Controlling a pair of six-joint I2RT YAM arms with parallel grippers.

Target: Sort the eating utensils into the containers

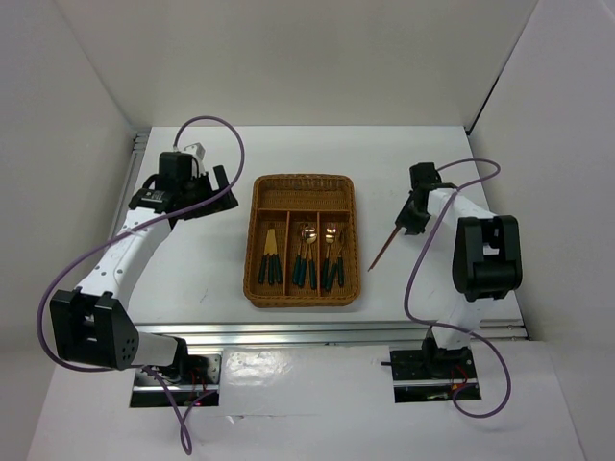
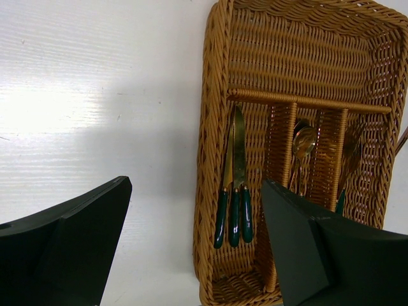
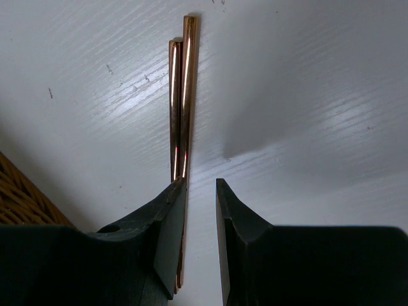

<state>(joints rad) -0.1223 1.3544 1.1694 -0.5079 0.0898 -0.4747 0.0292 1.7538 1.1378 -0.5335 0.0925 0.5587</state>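
Right claw [image 3: 201, 185] is standing narrowly open. The pair of thin brown-gold chopsticks [image 3: 182, 95] is running between its fingers, lying against one finger [image 3: 169, 217], with a gap to the other; not clamped. Cannot tell whether they are resting on the white table [image 3: 306, 95].

They are lying right of the rectangular brown woven wicker tray [image 1: 303, 182], apart from it. Green-handled gold knives [image 2: 236, 191], spoons [image 2: 303, 143] and forks [image 1: 332, 254] are lying in its three long sections.

Left claw [image 2: 196, 185] is hanging wide open, empty, over the table left of the tray.
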